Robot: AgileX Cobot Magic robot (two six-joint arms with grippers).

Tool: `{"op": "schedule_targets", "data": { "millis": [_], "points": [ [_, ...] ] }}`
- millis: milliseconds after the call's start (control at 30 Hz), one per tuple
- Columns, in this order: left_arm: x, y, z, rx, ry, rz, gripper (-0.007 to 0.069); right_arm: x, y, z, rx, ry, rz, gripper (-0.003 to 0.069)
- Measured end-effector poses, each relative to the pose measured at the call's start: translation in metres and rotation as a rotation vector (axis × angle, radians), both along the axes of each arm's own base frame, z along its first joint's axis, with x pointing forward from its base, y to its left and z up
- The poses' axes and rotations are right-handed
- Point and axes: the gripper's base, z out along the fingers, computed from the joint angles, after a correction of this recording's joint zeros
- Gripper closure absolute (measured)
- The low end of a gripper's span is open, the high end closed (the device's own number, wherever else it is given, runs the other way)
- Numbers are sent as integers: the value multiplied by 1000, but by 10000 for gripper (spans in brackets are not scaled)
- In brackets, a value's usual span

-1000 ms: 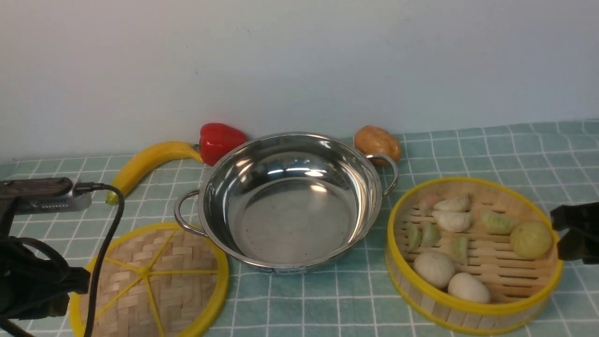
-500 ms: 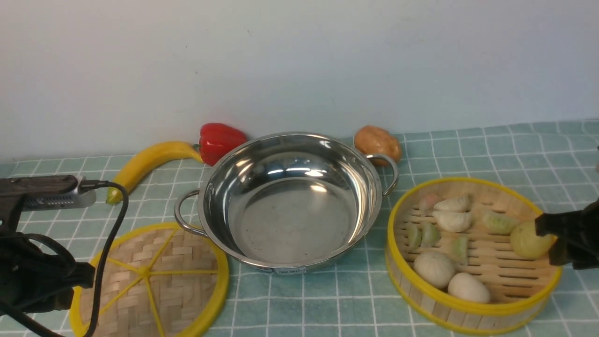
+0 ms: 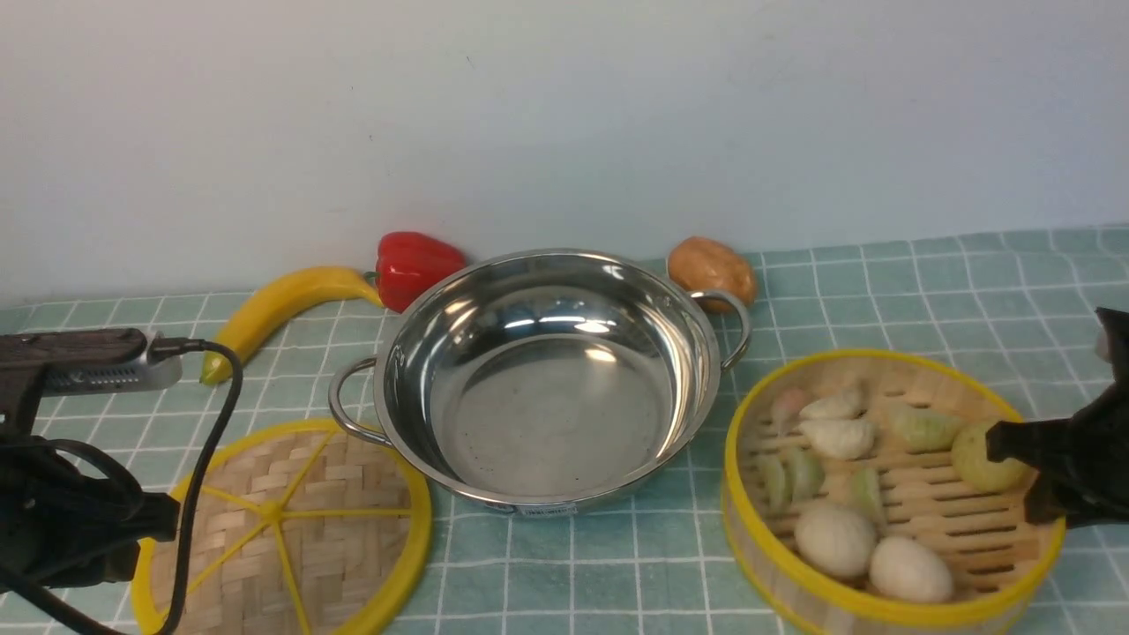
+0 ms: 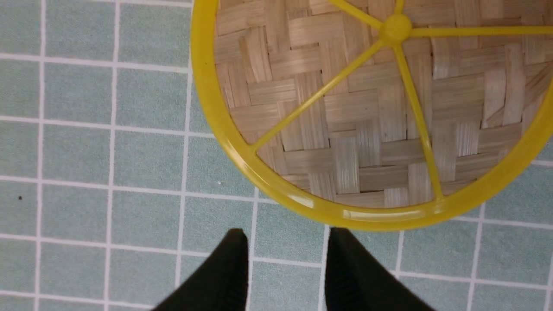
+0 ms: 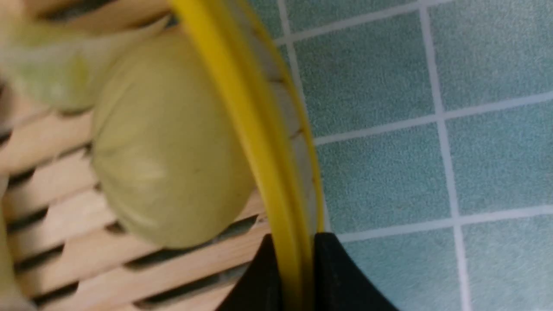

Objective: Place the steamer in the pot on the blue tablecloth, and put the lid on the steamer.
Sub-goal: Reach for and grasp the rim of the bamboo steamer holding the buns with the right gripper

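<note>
The right gripper [image 5: 293, 242] pinches the steamer [image 3: 935, 520] by its rim, fingers either side, on the edge farthest from the pot [image 3: 547, 423]. The steamer is just right of the pot, perhaps slightly tipped, though that is hard to judge. Lift it level so the buns [image 3: 833, 538] don't roll, then lower it centred over the pot. The left gripper [image 4: 287, 235], fingers spread and empty, hangs by the lid [image 3: 282, 529], left of the pot.

A robot lab's mock kitchen: 2 black robot arms [image 3: 62, 529] [image 3: 1072, 467], blue tablecloth [image 3: 882, 282], steel pot [image 3: 547, 397], bare white wall [image 3: 564, 115].
</note>
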Motion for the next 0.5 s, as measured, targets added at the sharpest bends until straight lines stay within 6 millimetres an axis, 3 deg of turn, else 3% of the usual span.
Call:
{"op": "schedule_targets", "data": {
  "millis": [333, 500],
  "points": [
    [0, 0, 0, 0, 0, 0, 381, 1, 0, 1, -17, 2, 37, 584],
    [0, 0, 0, 0, -1, 0, 381, 3, -2, 17, -45, 53, 77, 584]
  ]
}}
